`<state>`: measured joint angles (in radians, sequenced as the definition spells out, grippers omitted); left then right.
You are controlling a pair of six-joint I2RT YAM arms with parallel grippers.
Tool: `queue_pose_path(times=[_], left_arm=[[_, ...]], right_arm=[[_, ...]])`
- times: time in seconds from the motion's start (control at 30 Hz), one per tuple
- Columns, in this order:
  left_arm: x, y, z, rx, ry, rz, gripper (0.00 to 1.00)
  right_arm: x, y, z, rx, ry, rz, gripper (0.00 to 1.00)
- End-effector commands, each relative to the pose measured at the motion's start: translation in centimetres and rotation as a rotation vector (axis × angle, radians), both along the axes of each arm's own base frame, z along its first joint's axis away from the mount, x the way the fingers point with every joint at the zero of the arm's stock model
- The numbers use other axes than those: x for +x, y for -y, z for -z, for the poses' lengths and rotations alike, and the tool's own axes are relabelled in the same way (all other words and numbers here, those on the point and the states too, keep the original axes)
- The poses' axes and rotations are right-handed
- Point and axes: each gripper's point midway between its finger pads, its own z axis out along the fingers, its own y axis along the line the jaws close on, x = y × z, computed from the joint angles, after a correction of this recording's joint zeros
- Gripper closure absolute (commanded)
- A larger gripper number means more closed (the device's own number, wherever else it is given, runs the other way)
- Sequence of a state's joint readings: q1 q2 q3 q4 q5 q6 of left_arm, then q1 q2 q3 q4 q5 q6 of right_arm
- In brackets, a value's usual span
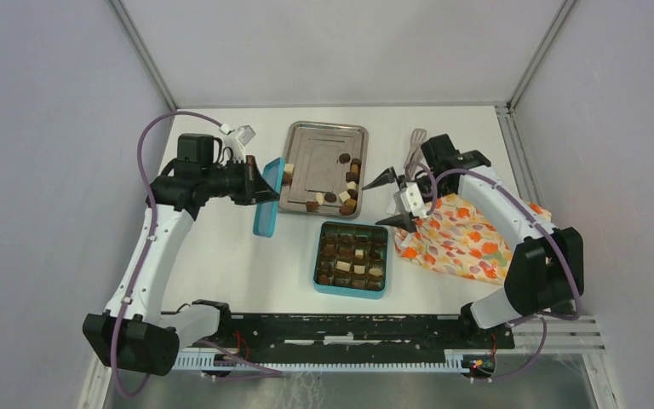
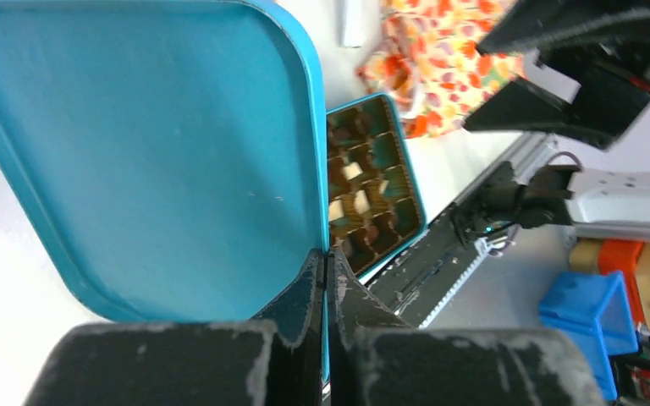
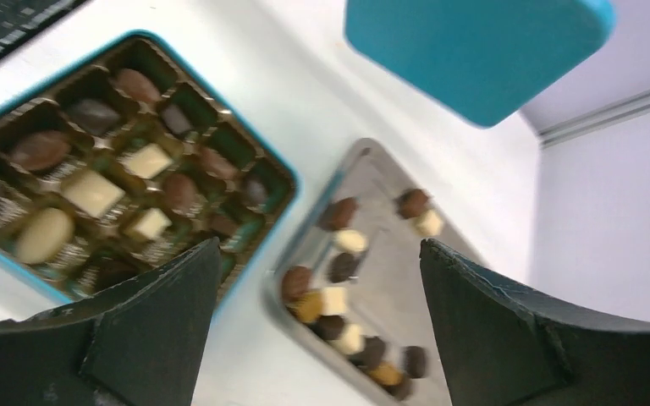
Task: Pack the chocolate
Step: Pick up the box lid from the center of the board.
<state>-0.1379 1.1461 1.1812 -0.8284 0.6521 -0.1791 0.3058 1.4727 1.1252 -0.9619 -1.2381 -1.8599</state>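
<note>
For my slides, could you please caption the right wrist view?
Open right gripper over the teal box and the steel tray of loose chocolates.

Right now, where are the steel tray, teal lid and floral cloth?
steel tray [image 1: 315, 160]: top view, bare middle.
teal lid [image 2: 152, 152]: left wrist view, flat face.
floral cloth [image 1: 456, 247]: top view, middle.

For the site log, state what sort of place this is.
Probably a robotics lab test cell: plain white panels in an aluminium frame enclose the table, two robot arms are bolted to its near edge, and a steel tray holds chocolate.
</note>
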Motion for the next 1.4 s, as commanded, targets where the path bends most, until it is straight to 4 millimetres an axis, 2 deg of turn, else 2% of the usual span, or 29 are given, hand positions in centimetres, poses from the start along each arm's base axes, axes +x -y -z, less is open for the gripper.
queue_pose_path(times=[0.0, 0.2, 0.4, 0.53, 0.7, 0.9, 1.1, 1.37], left_arm=[[-1.4, 2.8, -6.9, -0.194, 0.144, 0.14, 0.98], [-2.4, 5.0, -9.7, -0.276, 0.202, 0.267, 0.98], [-2.8, 8.4, -10.2, -0.289, 0.225, 0.415, 0.98], [-2.7, 9.8, -10.1, -0.287, 0.25, 0.501, 0.98], [-2.9, 10.2, -10.2, -0.289, 0.28, 0.588, 0.98], [-4.2, 10.8, -9.1, -0.27, 0.295, 0.696, 0.98], [-5.1, 12.1, -7.2, -0.204, 0.279, 0.777, 0.98], [-4.4, 13.1, -6.0, -0.15, 0.268, 0.813, 0.98]], right_arm=[[1.2, -1.4, -4.8, 0.09, 0.106, -0.068, 0.07], [4.6, -2.7, -8.6, 0.087, 0.189, -0.026, 0.08], [7.9, -3.9, -11.5, 0.103, 0.226, 0.11, 0.05], [8.4, -4.6, -11.9, 0.111, 0.199, 0.117, 0.07], [9.4, -4.5, -11.9, 0.087, 0.193, 0.164, 0.07], [8.4, -4.9, -11.3, 0.066, 0.174, 0.117, 0.09], [7.8, -5.2, -10.7, 0.003, 0.189, 0.068, 0.12], [3.9, -5.2, -7.4, -0.165, 0.196, -0.106, 0.3]])
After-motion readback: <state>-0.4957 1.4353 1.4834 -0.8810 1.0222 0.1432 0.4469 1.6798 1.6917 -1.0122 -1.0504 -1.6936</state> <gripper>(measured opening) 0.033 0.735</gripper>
